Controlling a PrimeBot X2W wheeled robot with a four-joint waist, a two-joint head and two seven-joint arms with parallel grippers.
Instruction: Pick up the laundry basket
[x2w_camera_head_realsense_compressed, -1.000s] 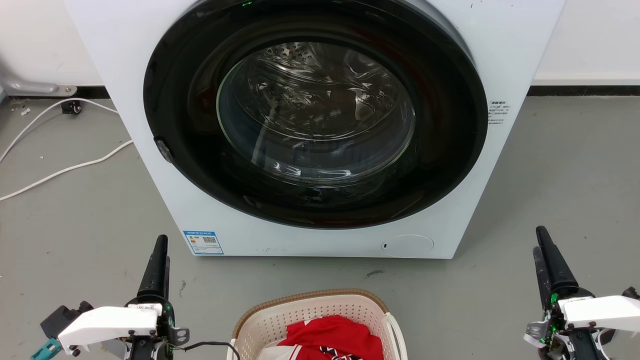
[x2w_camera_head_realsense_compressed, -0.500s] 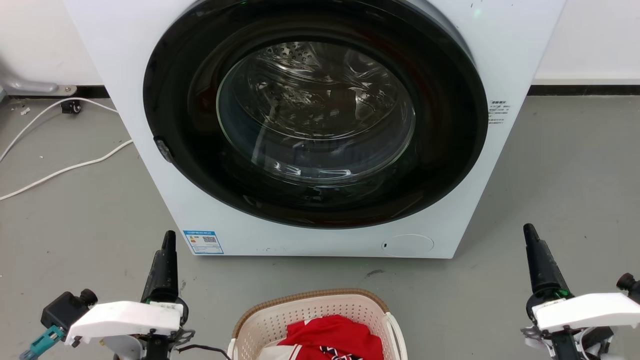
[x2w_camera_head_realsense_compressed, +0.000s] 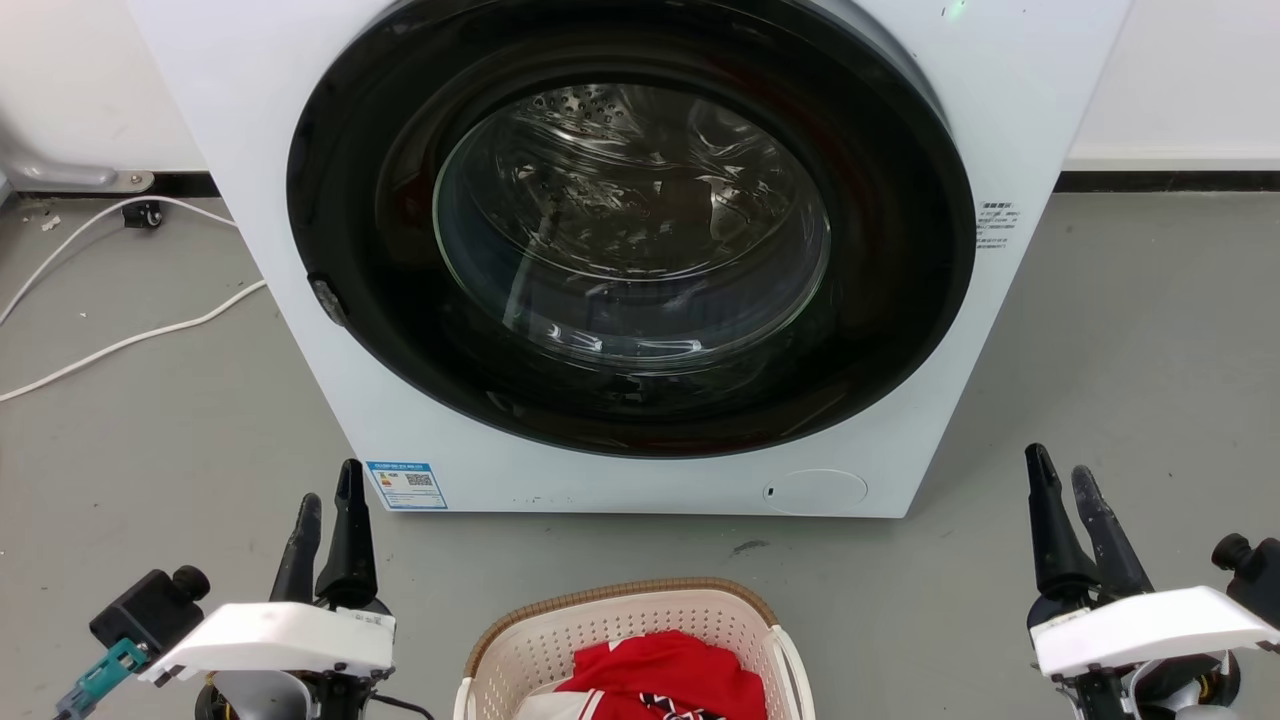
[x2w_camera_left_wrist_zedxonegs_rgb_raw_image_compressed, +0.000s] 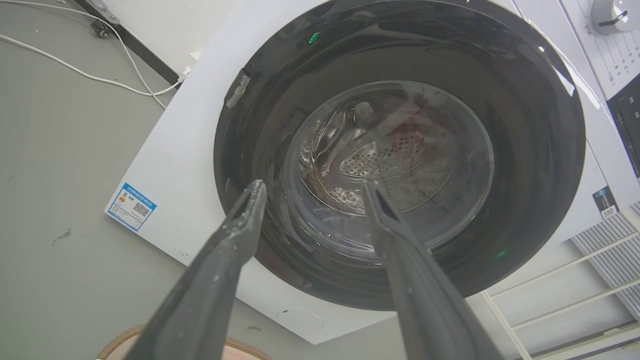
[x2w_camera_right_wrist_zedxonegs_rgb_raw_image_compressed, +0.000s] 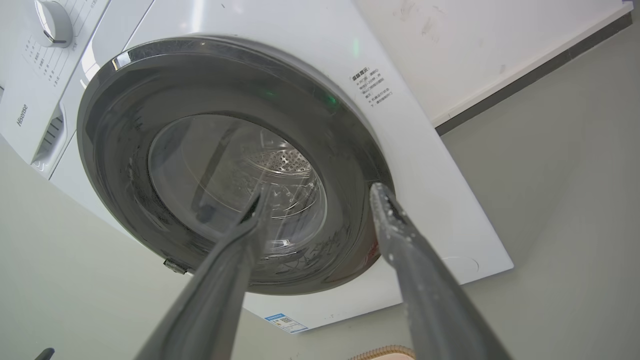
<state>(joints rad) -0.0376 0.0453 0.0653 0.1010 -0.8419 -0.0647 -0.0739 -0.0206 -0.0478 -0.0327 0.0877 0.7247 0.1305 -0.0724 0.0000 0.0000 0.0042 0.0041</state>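
The laundry basket (x2w_camera_head_realsense_compressed: 620, 600) stands on the floor at the bottom middle of the head view. It is cream-white and perforated, with a brown woven rim, and a red garment (x2w_camera_head_realsense_compressed: 665, 680) lies in it. My left gripper (x2w_camera_head_realsense_compressed: 328, 485) hovers to its left, open and empty, fingers pointing at the washer. On the other side my right gripper (x2w_camera_head_realsense_compressed: 1060, 462) is also open and empty, well clear of the basket. The left wrist view shows its gripper (x2w_camera_left_wrist_zedxonegs_rgb_raw_image_compressed: 315, 186) spread, with a bit of basket rim (x2w_camera_left_wrist_zedxonegs_rgb_raw_image_compressed: 115, 345) below. The right wrist view shows its gripper (x2w_camera_right_wrist_zedxonegs_rgb_raw_image_compressed: 319, 192) spread above the rim (x2w_camera_right_wrist_zedxonegs_rgb_raw_image_compressed: 385, 351).
A white front-loading washer (x2w_camera_head_realsense_compressed: 1010, 120) with a dark round door, shut, stands just beyond the basket. White cables (x2w_camera_head_realsense_compressed: 130, 340) run over the grey floor at the left. A dark baseboard lines the wall behind.
Both grippers have shifted inward toward the basket. Each showed its fingers together a second ago and now shows two fingers apart. The basket has not moved.
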